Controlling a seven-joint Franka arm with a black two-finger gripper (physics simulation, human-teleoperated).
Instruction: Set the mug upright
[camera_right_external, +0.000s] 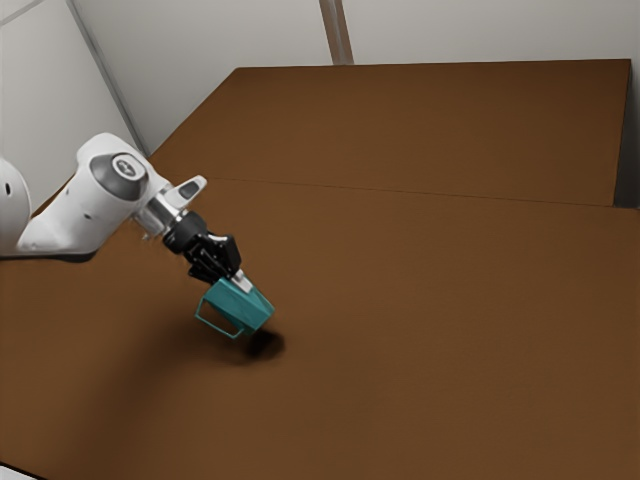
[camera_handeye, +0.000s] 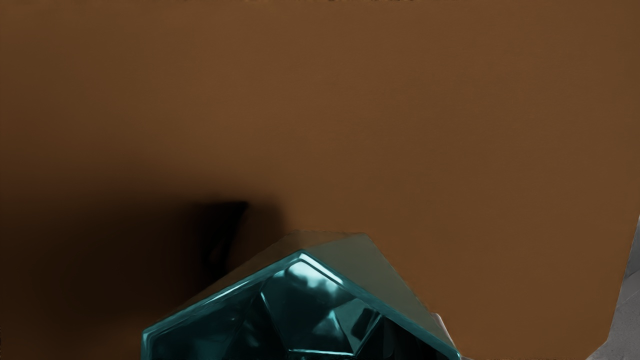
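Just beneath the claw (camera_right_external: 242, 281) – touching it – the tilted mug (camera_right_external: 246, 308).

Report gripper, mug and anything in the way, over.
Gripper shut on mug. Mug tilted, not upright. Handle juts toward exterior view's left; table beneath.

Pale grey walls (camera_right_external: 225, 35) meet beyond a broad brown bench (camera_right_external: 450, 320), its top crossed by a thin dark seam (camera_right_external: 400, 191), with a brown strip (camera_right_external: 337, 32) upright behind.
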